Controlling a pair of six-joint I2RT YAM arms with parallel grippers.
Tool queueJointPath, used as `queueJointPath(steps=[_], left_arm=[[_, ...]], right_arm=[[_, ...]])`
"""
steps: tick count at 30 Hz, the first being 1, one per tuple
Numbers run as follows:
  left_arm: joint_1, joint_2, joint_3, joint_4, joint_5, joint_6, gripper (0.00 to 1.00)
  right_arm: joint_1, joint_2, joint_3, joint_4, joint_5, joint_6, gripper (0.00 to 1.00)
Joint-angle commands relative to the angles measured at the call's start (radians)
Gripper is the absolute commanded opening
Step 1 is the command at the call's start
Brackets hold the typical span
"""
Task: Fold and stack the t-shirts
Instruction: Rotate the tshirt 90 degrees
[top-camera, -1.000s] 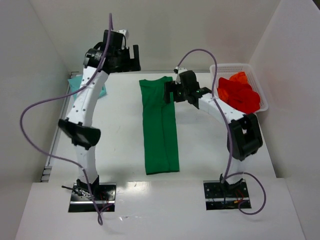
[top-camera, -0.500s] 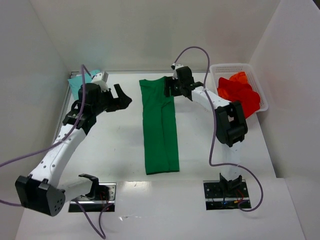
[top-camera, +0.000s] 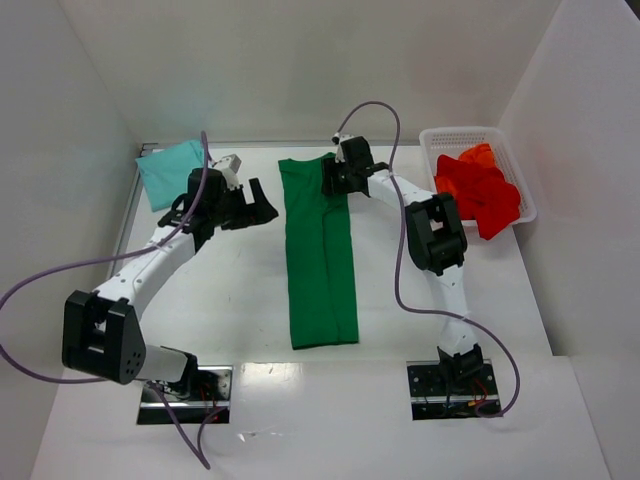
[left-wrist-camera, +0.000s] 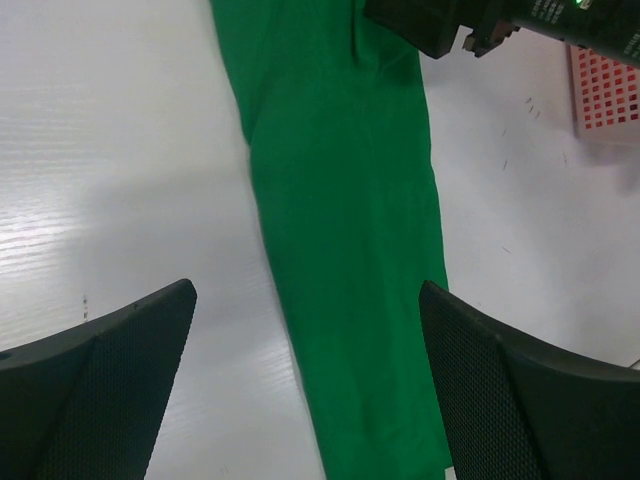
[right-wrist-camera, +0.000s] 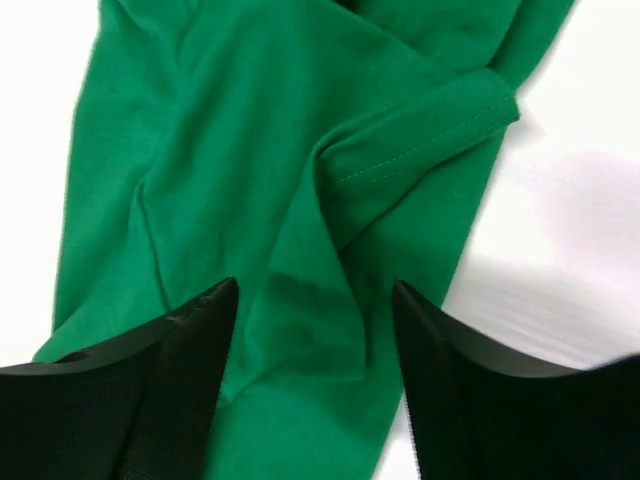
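Right claw (top-camera: 332, 178): black fingers stand partly apart, set down on the far right corner of the dark green t-shirt (top-camera: 322, 260). In the right wrist view the claw (right-wrist-camera: 315, 290) straddles a raised fold of the cloth just below a stitched sleeve hem, and the fold is not visibly pinched.
Left claw (top-camera: 262, 205): spread wide and holding nothing, it hovers over bare worktop (top-camera: 240, 290) just left of the green shirt's far half. Its inner finger pads (left-wrist-camera: 120, 380) show a fine mesh-like texture.
Dark green t-shirt: soft matte knit (left-wrist-camera: 350, 200), doubled into a long narrow strip that runs from the far edge toward the near edge at the middle of the worktop. It lies flat along most of its length and is creased and rumpled at the far end (right-wrist-camera: 230, 130).
Pale teal t-shirt (top-camera: 172, 170): a flat, roughly square piece of cloth at the far left corner of the worktop.
Basket (top-camera: 458, 130): white plastic mesh, rectangular with rounded corners, at the far right corner.
Basket contents: bright red t-shirts (top-camera: 478, 188), crumpled in a loose heap, one part hanging over the near rim.
Worktop: smooth, white, faintly glossy.
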Motion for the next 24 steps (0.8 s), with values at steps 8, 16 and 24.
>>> queueJointPath(steps=[8, 16, 24], left_arm=[[0.0, 0.132, 0.025, 0.093, 0.098, 0.009, 1.0], [0.0, 0.134, 0.021, 0.093, 0.098, 0.027, 1.0], [0.0, 0.134, 0.007, 0.093, 0.098, 0.036, 1.0]], right_arm=[[0.004, 0.045, 0.105, -0.031, 0.008, -0.021, 0.37], [0.004, 0.055, 0.066, -0.051, 0.021, -0.032, 0.13], [0.004, 0.003, -0.017, -0.051, 0.125, -0.012, 0.03]])
